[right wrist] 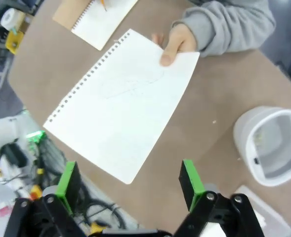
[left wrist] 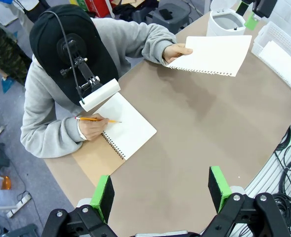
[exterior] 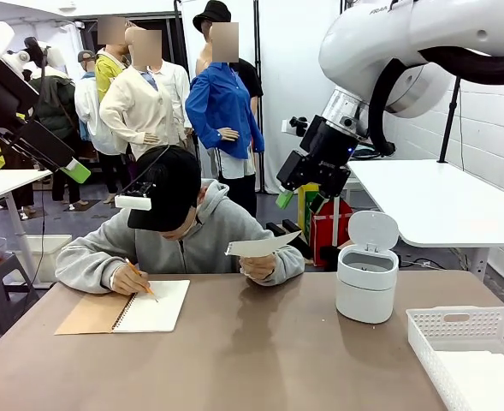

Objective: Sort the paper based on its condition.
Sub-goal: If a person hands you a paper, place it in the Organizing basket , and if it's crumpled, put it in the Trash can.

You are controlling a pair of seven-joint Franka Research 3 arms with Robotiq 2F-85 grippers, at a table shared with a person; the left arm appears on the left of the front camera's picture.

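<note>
Paper (right wrist: 120, 106), one flat sheet with a torn spiral edge, hangs over the table (exterior: 260, 351), held out in the person's hand (right wrist: 177, 42). I see my right gripper (right wrist: 130, 180) and left gripper (left wrist: 160, 190) both spread apart, holding nothing.

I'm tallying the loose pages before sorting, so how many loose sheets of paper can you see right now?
2. One sheet is held out over the table in the person's hand. Another lies in the white basket at the table's right end. More could lie hidden beneath that one.
</note>
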